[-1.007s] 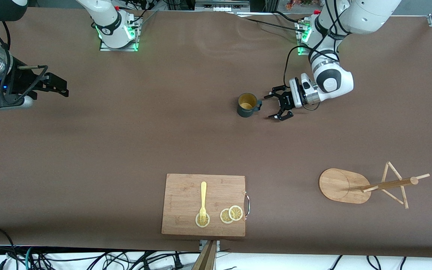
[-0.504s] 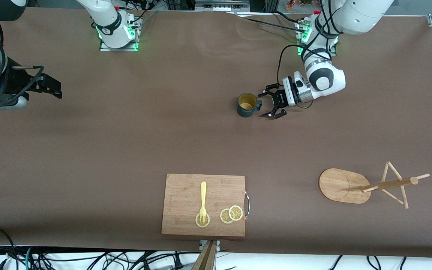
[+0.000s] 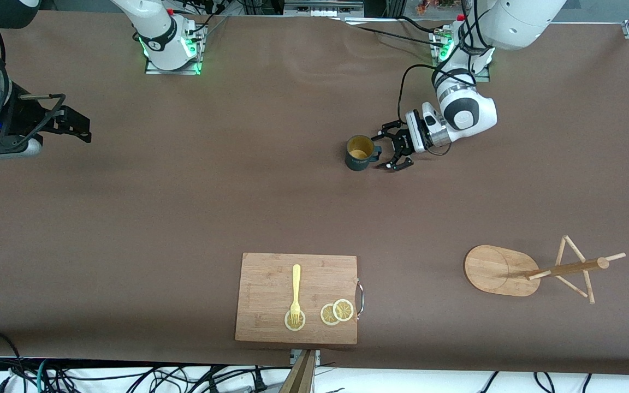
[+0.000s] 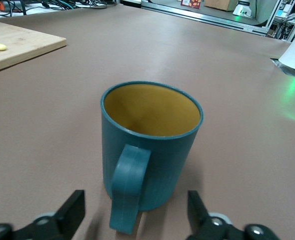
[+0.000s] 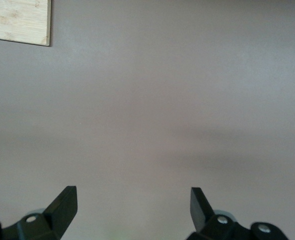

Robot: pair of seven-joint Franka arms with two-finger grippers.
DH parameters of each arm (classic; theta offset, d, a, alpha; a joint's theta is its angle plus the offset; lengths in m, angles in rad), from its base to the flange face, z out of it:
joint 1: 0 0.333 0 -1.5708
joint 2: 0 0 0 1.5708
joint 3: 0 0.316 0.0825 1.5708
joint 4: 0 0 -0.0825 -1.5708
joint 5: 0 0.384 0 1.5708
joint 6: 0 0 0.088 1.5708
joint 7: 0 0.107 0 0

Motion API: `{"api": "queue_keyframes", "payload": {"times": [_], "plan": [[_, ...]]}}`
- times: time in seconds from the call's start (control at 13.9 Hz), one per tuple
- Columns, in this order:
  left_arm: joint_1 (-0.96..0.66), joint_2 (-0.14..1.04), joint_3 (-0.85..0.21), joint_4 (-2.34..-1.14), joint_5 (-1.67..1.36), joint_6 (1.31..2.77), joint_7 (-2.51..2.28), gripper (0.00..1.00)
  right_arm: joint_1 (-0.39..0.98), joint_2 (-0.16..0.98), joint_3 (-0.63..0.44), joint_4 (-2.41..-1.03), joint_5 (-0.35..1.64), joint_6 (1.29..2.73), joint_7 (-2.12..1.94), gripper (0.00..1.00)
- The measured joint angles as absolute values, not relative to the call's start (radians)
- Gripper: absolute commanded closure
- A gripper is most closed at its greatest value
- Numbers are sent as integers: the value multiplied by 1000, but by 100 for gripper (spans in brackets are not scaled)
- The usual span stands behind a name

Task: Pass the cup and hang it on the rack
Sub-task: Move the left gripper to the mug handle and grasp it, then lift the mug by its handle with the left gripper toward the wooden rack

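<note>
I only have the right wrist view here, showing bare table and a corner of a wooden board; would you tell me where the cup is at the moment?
Observer: The cup stands upright on the table toward the left arm's end, farther from the front camera than the cutting board.
Operator: Thank you. Is the left gripper on it?
Observer: Not gripping: the left gripper is open, fingers either side of the cup's handle.
Operator: And where is the rack?
Observer: The rack is nearer the front camera than the cup, beside the cutting board, toward the left arm's end.
</note>
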State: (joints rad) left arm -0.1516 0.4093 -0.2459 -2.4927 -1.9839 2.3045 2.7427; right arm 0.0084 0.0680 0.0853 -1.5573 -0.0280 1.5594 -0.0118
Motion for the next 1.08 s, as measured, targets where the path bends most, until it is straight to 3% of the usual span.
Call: {"api": "queue_keyframes", "payload": {"times": [0.07, 0.14, 0.22, 0.72, 1.08], "plan": [[-152, 411, -248, -2493, -1984, 2306, 2750, 76, 8, 68, 85, -1557, -28, 1559, -12, 0], [-153, 411, -248, -2493, -1984, 2306, 2756, 93, 8, 68, 85, -1557, -28, 1558, -12, 0], [-153, 411, -248, -2492, -1984, 2306, 2757, 100, 8, 68, 85, -1557, -28, 1556, -12, 0], [-116, 399, -239, -2478, -1980, 2311, 2711, 100, 8, 68, 85, -1557, -28, 1553, -12, 0], [-19, 288, -237, -2467, -1725, 2266, 2369, 100, 8, 68, 85, -1557, -28, 1553, -12, 0]]}}
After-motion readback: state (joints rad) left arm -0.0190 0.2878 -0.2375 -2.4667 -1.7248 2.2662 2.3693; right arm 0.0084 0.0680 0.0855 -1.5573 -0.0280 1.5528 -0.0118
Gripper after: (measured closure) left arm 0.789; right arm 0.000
